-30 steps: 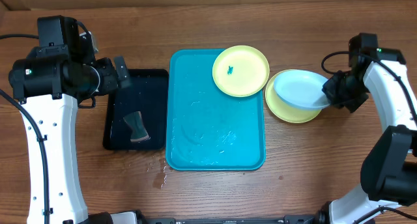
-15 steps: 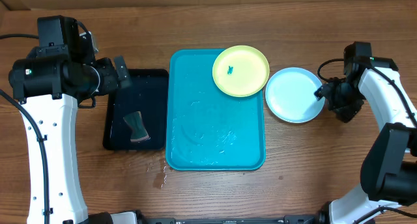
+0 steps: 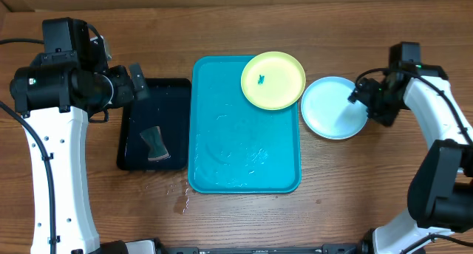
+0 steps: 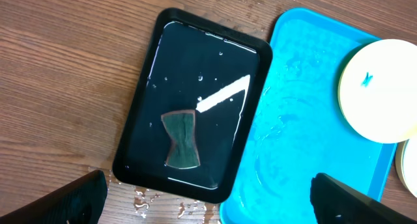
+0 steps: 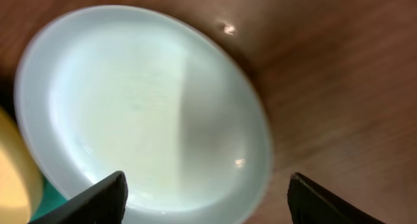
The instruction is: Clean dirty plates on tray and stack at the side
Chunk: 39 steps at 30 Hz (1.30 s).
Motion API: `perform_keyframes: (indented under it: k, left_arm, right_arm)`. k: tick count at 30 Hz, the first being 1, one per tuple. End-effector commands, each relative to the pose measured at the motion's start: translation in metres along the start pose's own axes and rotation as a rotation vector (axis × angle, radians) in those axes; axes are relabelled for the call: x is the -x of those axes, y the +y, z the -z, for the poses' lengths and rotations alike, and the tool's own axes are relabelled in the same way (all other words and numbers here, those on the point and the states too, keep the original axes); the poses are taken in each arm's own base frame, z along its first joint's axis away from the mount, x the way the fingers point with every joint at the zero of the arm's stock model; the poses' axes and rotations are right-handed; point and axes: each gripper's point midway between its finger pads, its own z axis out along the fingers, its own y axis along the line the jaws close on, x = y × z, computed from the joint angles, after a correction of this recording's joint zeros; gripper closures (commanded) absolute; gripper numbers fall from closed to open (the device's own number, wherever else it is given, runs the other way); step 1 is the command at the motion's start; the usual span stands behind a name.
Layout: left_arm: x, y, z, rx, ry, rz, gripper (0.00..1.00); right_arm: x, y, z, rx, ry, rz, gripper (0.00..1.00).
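Observation:
A yellow-green plate (image 3: 273,80) with a small blue smudge (image 3: 261,80) rests on the far right corner of the turquoise tray (image 3: 236,150), overhanging its rim. A light blue plate (image 3: 334,108) lies flat on another yellow-green plate just right of the tray. My right gripper (image 3: 360,99) hovers over that plate's right edge, open and holding nothing. The right wrist view shows the blue plate (image 5: 143,113) below the spread fingers (image 5: 98,198). My left gripper (image 3: 139,82) hangs open above the black tray's far left corner. The left wrist view also shows the yellow-green plate (image 4: 381,90).
A smaller black tray (image 3: 155,125) holding water and a dark sponge (image 3: 155,143) sits left of the turquoise tray. Water drops lie on the wood (image 3: 181,202) near the trays' front corners. The turquoise tray's floor is wet.
My right gripper opened and let go of the light blue plate, which dropped flat beside the tray, covering the yellow-green plate there. The gripper then shifted slightly back. The left arm stayed still.

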Motion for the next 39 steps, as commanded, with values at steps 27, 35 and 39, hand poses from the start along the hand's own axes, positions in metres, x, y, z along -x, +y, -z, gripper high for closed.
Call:
perform_keyframes:
  k: [27, 35, 39]
  left_arm:
    - [0.004, 0.002, 0.001, 0.004, -0.009, -0.009, 0.00]
    - [0.004, 0.002, 0.001, 0.004, -0.009, -0.009, 0.00]
    - [0.004, 0.002, 0.001, 0.004, -0.009, -0.009, 0.00]
  right_arm:
    - [0.000, 0.159, 0.003, 0.070, -0.429, 0.494, 0.23]
    - [0.000, 0.157, -0.019, 0.053, -0.405, 0.495, 0.41]
    - [-0.001, 0.154, -0.027, 0.042, -0.390, 0.496, 0.51]
